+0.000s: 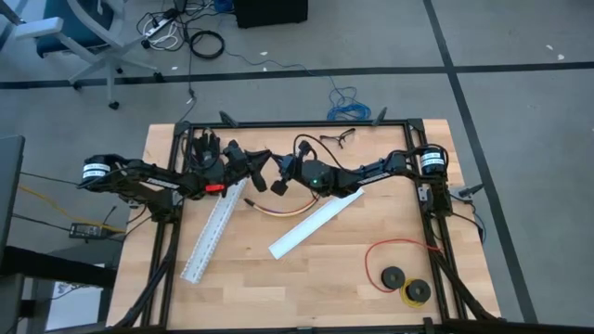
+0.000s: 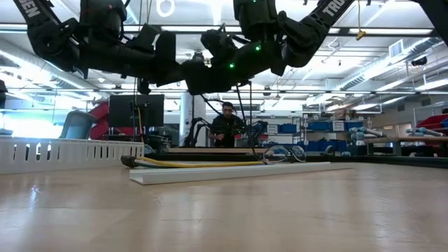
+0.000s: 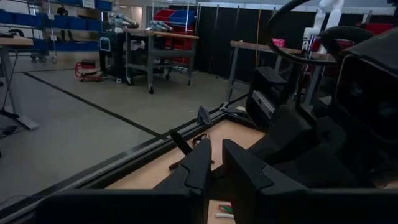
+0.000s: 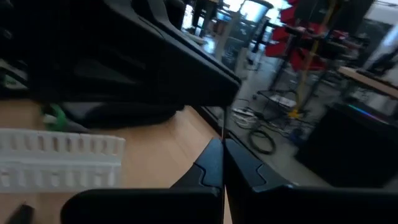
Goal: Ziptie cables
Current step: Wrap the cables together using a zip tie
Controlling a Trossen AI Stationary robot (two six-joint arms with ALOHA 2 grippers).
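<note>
Seen from above, the cables [image 1: 269,210] lie on the bench [image 1: 316,278] between a white slotted channel and a plain white strip. Just behind them, the left gripper [image 1: 264,165] hangs raised, fingers nearly closed on nothing visible. Facing it, the right gripper [image 1: 278,171] is fully closed on a thin strip, likely a zip tie.

left end effector [image 3: 214,163] nearly closed | right end effector [image 4: 222,163] closed, raised
</note>
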